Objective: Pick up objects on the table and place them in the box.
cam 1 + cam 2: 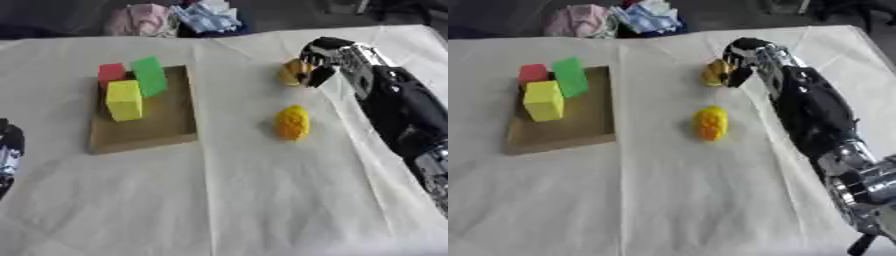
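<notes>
Down at the lower left edge my left hand barely shows, and I cannot tell how its fingers stand. Farther out on the cream tablecloth a yellow oval bumpy object lies alone, right of the shallow brown cardboard box. Inside that box a yellow block, a green block and a red block stand close together at the far left corner. My right hand reaches in from the right, fingers curled round a second yellow-orange rounded object just beyond the first, at the table surface.
</notes>
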Controlling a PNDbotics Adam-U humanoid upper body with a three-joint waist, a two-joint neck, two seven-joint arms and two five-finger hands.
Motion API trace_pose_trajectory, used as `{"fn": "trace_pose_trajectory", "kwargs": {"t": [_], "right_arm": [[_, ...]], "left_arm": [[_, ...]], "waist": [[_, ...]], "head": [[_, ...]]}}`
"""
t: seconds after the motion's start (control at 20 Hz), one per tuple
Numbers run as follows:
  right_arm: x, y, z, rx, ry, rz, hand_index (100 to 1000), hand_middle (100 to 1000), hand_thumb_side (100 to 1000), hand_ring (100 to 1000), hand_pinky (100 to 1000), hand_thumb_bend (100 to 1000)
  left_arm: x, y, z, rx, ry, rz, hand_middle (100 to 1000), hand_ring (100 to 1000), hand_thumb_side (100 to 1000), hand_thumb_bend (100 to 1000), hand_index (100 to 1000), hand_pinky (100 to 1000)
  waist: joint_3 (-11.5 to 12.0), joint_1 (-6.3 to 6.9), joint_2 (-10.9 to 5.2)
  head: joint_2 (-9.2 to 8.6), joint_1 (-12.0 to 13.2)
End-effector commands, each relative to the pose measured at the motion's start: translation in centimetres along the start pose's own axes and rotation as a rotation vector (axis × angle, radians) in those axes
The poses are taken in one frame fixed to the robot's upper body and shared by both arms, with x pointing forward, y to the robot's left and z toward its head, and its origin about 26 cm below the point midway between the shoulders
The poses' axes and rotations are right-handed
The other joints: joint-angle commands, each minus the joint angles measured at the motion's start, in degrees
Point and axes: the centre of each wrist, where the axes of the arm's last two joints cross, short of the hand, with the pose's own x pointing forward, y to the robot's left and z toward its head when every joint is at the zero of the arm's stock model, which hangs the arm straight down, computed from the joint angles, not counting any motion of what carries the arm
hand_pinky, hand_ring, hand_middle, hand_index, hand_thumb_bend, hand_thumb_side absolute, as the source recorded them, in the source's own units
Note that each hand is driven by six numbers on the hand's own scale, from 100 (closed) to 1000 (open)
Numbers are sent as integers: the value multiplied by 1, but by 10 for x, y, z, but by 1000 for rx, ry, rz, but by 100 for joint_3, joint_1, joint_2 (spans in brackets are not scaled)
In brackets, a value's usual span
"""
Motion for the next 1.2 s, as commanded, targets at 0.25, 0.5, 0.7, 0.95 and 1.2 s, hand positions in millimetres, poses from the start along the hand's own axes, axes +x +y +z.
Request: {"fn": "trace_pose_trajectory", "kwargs": {"t": [0.25, 0.5, 0.7, 0.95, 1.2], "right_arm": [[4, -15, 2, -168, -23, 6, 512, 443, 100, 608, 679, 100], [22, -41, 6, -262, -121, -11, 506, 434, 100, 601, 672, 100], [48, -61, 10, -286, -229, 5, 511, 438, 100, 604, 675, 100], [91, -71, 8, -259, -359, 55, 517, 447, 100, 612, 682, 100], [136, -67, 3, -208, -469, 127, 524, 455, 100, 618, 687, 100]], "left_arm": [[7, 5, -3, 9, -27, -12, 696, 701, 505, 339, 781, 707], [7, 4, -3, 8, -27, -13, 696, 701, 505, 338, 781, 707], [6, 4, -3, 6, -26, -13, 696, 701, 506, 338, 781, 707], [6, 3, -2, 0, -25, -11, 697, 701, 506, 337, 781, 708], [7, 2, -3, -4, -27, -7, 697, 701, 506, 336, 781, 708]], "waist": [[27, 60, -100], [18, 47, -107], [20, 45, -118], [40, 50, -129], [82, 81, -124]], "head": [[-57, -40], [-51, -67], [-43, -81], [-35, -121], [-39, -172]]}}
